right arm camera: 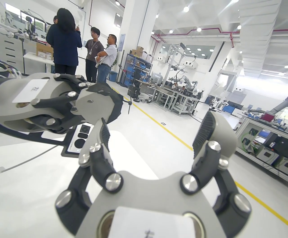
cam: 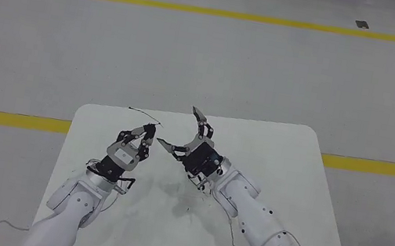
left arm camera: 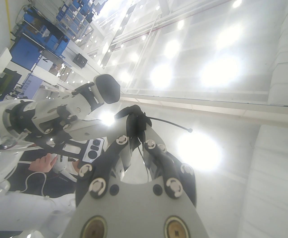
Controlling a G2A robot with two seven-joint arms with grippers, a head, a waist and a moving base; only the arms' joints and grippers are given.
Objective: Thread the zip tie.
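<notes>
Above the table (cam: 286, 162), left gripper (cam: 149, 133) pinches the zip tie (cam: 143, 115), jaws closed, while right gripper (cam: 180, 129) gapes wide, empty.

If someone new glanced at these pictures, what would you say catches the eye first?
First, the left gripper, raised above the white table and shut on a thin black zip tie that sticks out sideways from its fingertips. Next, the right gripper close beside it, jaws wide open and holding nothing.
</notes>
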